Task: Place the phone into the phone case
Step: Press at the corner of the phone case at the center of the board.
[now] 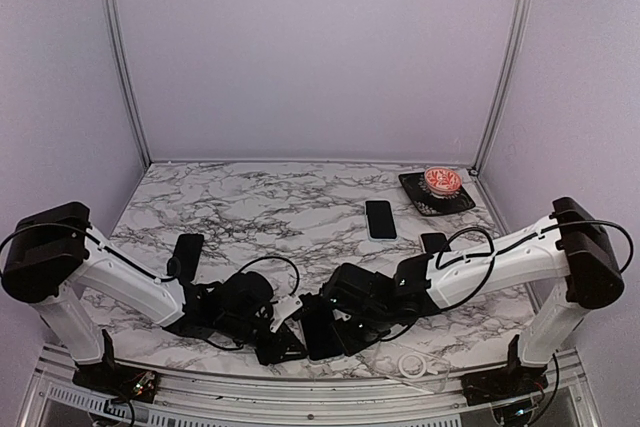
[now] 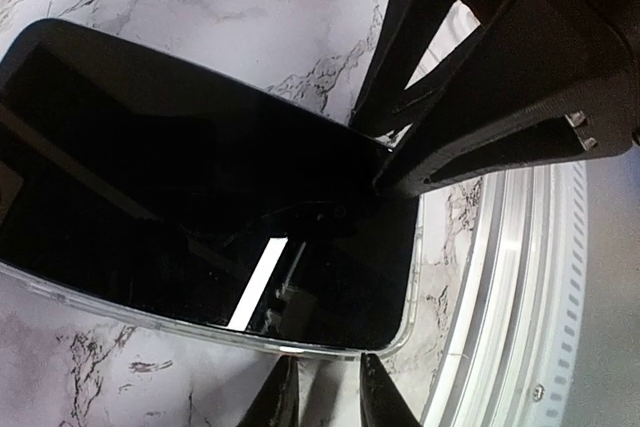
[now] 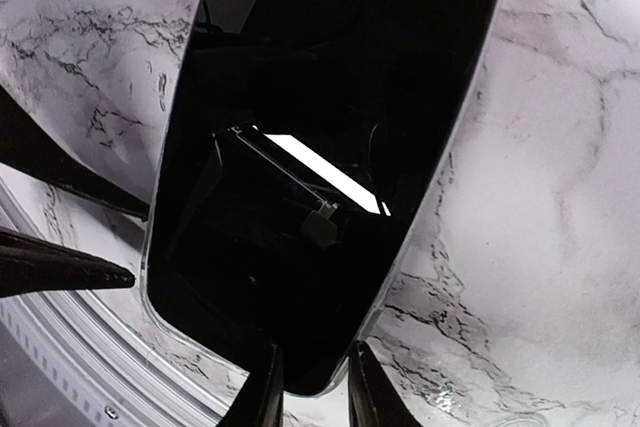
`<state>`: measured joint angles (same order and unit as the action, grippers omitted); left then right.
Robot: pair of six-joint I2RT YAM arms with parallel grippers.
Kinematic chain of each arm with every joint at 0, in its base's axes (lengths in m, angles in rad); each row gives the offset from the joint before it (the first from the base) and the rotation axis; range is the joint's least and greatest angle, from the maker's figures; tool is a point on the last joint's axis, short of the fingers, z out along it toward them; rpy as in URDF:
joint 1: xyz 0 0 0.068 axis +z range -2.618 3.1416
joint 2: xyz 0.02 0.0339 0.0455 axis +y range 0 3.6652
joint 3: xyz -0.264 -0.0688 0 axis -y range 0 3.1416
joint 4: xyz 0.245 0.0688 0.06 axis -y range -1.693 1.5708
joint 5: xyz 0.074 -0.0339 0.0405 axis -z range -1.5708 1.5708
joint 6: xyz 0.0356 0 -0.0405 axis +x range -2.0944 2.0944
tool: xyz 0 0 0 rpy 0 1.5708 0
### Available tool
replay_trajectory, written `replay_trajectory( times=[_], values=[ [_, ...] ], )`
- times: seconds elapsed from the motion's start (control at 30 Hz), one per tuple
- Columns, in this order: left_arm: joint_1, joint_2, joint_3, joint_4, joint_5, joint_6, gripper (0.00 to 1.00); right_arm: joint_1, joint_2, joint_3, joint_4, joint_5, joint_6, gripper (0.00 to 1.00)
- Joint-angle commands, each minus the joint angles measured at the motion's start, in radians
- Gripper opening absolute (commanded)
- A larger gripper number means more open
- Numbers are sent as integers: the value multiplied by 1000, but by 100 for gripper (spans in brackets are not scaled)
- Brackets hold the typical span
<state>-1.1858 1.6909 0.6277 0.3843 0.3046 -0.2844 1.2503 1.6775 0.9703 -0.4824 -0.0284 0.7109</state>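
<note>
A black phone (image 2: 200, 217) lies screen up on the marble at the near edge, with the rim of a clear case (image 2: 150, 319) showing around it. It also shows in the top view (image 1: 320, 335) and the right wrist view (image 3: 320, 127). My left gripper (image 2: 325, 397) has its fingertips a narrow gap apart, right at the case's long edge, with nothing between them. My right gripper (image 3: 312, 387) is also narrowly open, its tips over the phone's near corner. Its fingers (image 2: 480, 77) touch the phone's far edge in the left wrist view.
A second black phone (image 1: 380, 219) lies mid-table, a dark case-like piece (image 1: 187, 250) is at the left and a small black item (image 1: 434, 242) is at the right. A black mat with a red-white object (image 1: 441, 182) sits back right. The metal table rail (image 2: 520, 277) runs close by.
</note>
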Motion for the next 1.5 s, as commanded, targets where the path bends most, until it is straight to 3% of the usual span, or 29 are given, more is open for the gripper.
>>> replay_trajectory(
  times=[0.0,0.2,0.27,0.33,0.53,0.7,0.87,1.03,1.27,1.47],
  values=[
    [-15,-51,-33,33,3,3,21,-2,-7,51,0,-10,-13,27],
    [-15,-215,-42,32,-187,-67,30,-86,-58,76,-8,67,-115,39],
    [-15,-246,-32,20,-260,-113,44,-129,-76,84,4,56,-171,46],
    [-15,-249,-19,-10,-366,-206,50,-177,-86,98,14,40,-231,51],
    [-15,-207,78,-231,-604,-519,63,-321,-59,95,69,-142,-364,49],
    [-17,-180,98,-300,-652,-711,70,-344,-24,58,165,-262,-391,44],
    [-17,-170,29,-193,-670,-774,64,-344,27,58,210,-278,-403,34],
    [-17,-90,59,-186,-643,-724,44,-344,58,36,241,-215,-370,24],
    [-15,10,113,-177,-589,-679,39,-320,49,-62,292,-218,-288,18],
    [-15,3,98,-170,-601,-689,36,-289,51,-17,232,-160,-295,16]
  ],
)
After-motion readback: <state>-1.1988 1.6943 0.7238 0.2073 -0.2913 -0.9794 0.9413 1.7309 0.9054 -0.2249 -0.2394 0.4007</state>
